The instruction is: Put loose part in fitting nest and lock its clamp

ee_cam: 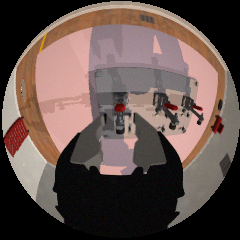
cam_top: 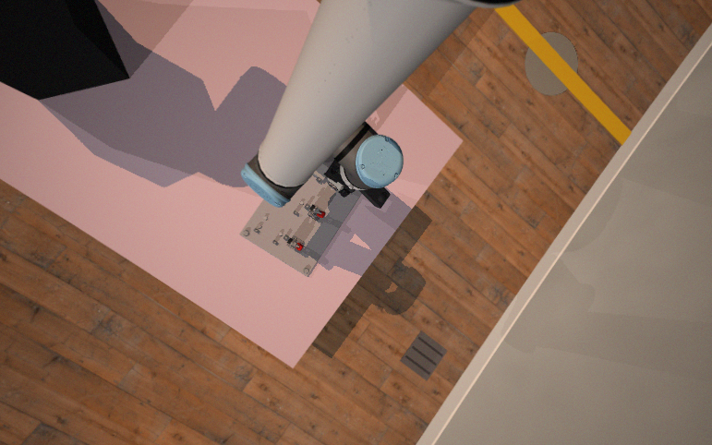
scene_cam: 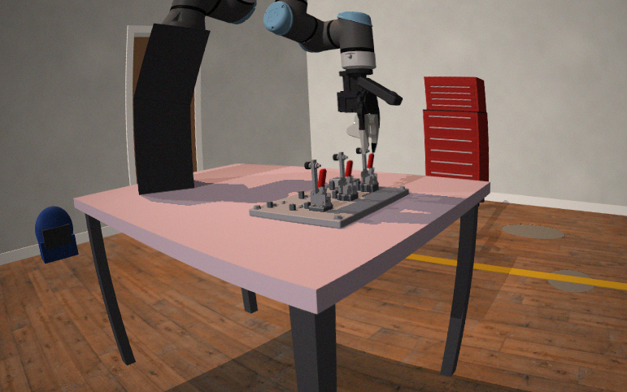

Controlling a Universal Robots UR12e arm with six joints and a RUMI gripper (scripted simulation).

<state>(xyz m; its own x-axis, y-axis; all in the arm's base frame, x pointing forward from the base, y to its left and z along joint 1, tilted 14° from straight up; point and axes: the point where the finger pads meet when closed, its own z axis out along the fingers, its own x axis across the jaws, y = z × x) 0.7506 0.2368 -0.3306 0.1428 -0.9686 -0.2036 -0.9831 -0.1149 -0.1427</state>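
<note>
The grey fixture plate [cam_top: 322, 237] [scene_cam: 296, 219] [ee_cam: 145, 80] carries three clamps. The far clamp's red handle [scene_cam: 370, 161] [ee_cam: 120, 107], the middle red handle [cam_top: 319, 213] [scene_cam: 349, 168] [ee_cam: 171, 106] and the near red handle [cam_top: 298, 246] [scene_cam: 322, 177] [ee_cam: 198, 108] stand up, and their bars are raised. My gripper [scene_cam: 368, 149] [ee_cam: 119, 113] is partly open and empty, its fingertips just above the far clamp. A grey blocky shape [scene_cam: 337, 184] shows by the middle clamp in the exterior view. I cannot tell whether it is the loose part. The arm hides part of the far nest from above.
The neighbouring middle clamp's raised bar [scene_cam: 341, 165] stands close to my fingers. Small pads and blocks stand on the plate beside the clamps. The pink table [cam_top: 292, 331] [scene_cam: 237, 243] bears the plate and the black robot pedestal [scene_cam: 164, 121]. A red tool cabinet [scene_cam: 455, 141] is behind.
</note>
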